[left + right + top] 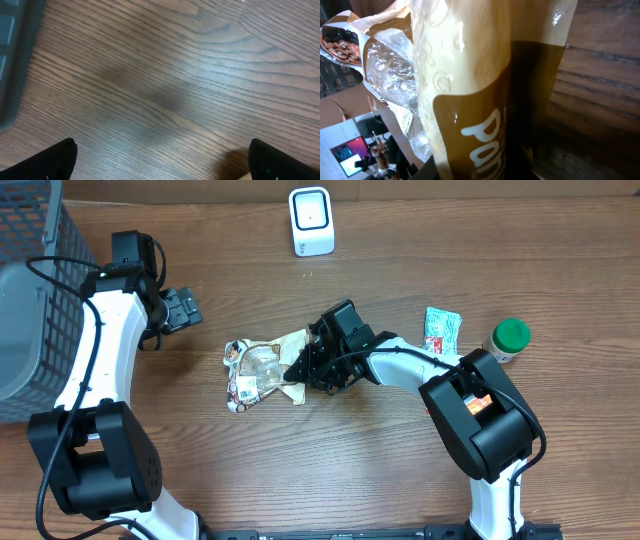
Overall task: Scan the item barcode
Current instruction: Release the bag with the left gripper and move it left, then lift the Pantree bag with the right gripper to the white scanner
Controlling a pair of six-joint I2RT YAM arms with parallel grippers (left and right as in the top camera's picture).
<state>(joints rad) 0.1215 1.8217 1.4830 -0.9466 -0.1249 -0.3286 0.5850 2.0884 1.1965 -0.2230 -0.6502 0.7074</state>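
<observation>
Cream-and-brown crinkled glossy plastic snack bag (262,370) lies on the wood-grain table (380,470), its clear window creased; the right pincer (300,370) is clamped on the bag's nearest edge; the left pincer (188,308) hangs with black fingers (50,160) wide apart over bare wood, well apart from the bag; a white rounded scanner (311,220) stands well beyond the right pincer.

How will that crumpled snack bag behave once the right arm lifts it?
Probably floppy: the snack bag lies crumpled and creased, so it may sag from the right gripper. Likely light, since it looks flattened with little bulk. The glossy film could slip.
</observation>
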